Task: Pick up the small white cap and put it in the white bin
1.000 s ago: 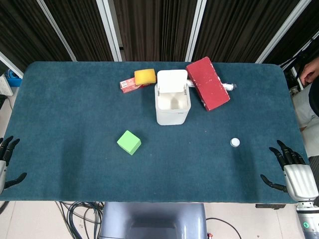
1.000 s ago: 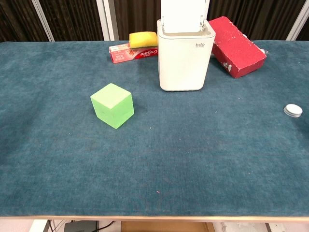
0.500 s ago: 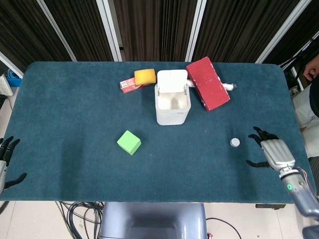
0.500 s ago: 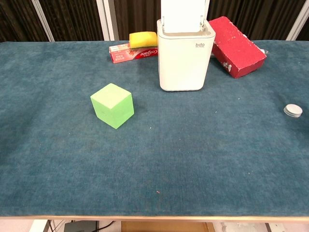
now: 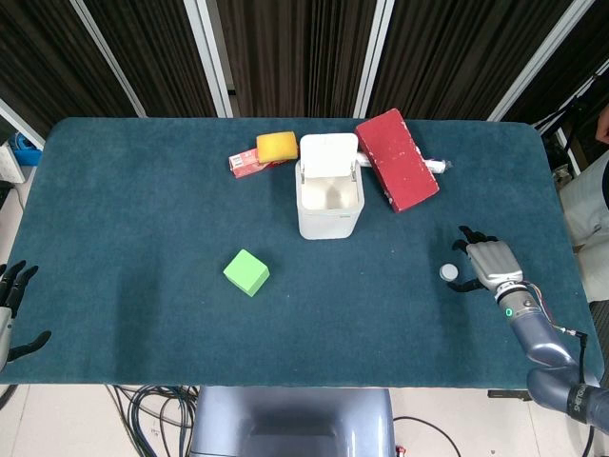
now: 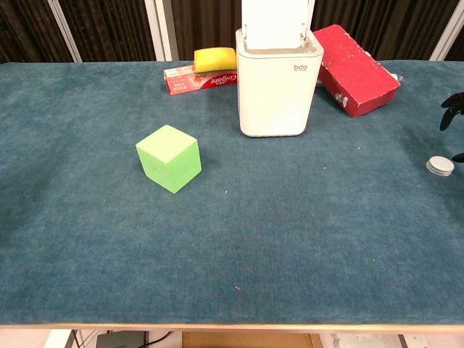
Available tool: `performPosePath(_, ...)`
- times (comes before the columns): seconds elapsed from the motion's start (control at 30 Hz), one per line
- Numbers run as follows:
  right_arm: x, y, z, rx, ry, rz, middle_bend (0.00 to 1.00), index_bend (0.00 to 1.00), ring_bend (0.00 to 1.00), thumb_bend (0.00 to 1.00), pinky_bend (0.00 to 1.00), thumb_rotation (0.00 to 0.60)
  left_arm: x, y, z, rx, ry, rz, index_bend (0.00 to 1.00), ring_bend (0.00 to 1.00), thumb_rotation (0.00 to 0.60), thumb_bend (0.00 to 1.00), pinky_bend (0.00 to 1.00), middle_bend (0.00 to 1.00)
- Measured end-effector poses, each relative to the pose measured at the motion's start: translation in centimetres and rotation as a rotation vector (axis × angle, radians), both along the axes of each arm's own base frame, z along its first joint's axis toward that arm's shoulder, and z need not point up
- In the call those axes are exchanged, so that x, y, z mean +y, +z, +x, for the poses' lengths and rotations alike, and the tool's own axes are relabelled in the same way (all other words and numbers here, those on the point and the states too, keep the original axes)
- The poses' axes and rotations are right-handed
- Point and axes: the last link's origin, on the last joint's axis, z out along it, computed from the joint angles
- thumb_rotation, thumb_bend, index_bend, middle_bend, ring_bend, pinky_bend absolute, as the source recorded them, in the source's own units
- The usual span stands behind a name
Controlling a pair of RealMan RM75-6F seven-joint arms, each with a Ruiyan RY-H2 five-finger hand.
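Observation:
The small white cap (image 5: 448, 272) lies flat on the blue table, right of centre; the chest view shows the cap (image 6: 439, 166) at its right edge. My right hand (image 5: 485, 260) hovers just right of the cap with fingers spread, holding nothing; only dark fingertips (image 6: 454, 104) show in the chest view. The white bin (image 5: 329, 198) stands upright at the table's middle back, lid tipped up, and the bin (image 6: 278, 82) looks empty from above. My left hand (image 5: 13, 309) hangs open off the table's front left corner.
A green cube (image 5: 246, 272) sits left of centre. Behind the bin lie a red brick-like block (image 5: 396, 159), a yellow sponge (image 5: 276, 146) and a red toothpaste box (image 5: 249, 165). A person's arm shows at the far right edge.
My right hand has moved from the table's front right corner up and left, ending just beside the cap. The cap, the bin and the left hand have not moved.

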Motion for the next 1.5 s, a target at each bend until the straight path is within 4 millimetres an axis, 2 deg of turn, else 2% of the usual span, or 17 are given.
performPosePath(0.7, -1.1, -2.7, -1.5, 0.030, -0.034, 0.013, 0.10, 0.35, 0.14, 0.11, 0.23, 0.600, 0.0, 0.0, -0.1, 0.005, 0.009, 0.002, 0.15, 0.01, 0.600, 0.17, 0.03, 0.14)
performPosePath(1.0, -1.7, -3.2, -1.7, 0.043, -0.037, 0.017, 0.10, 0.37, 0.14, 0.14, 0.23, 0.600, 0.0, 0.0, -0.1, 0.007, 0.011, 0.002, 0.15, 0.01, 0.600, 0.17, 0.03, 0.14)
performPosePath(1.5, -2.1, -3.8, -2.3, 0.057, -0.048, 0.018, 0.10, 0.46, 0.14, 0.16, 0.23, 0.600, 0.0, 0.0, -0.1, 0.009, 0.011, 0.004, 0.15, 0.01, 0.600, 0.17, 0.03, 0.14)
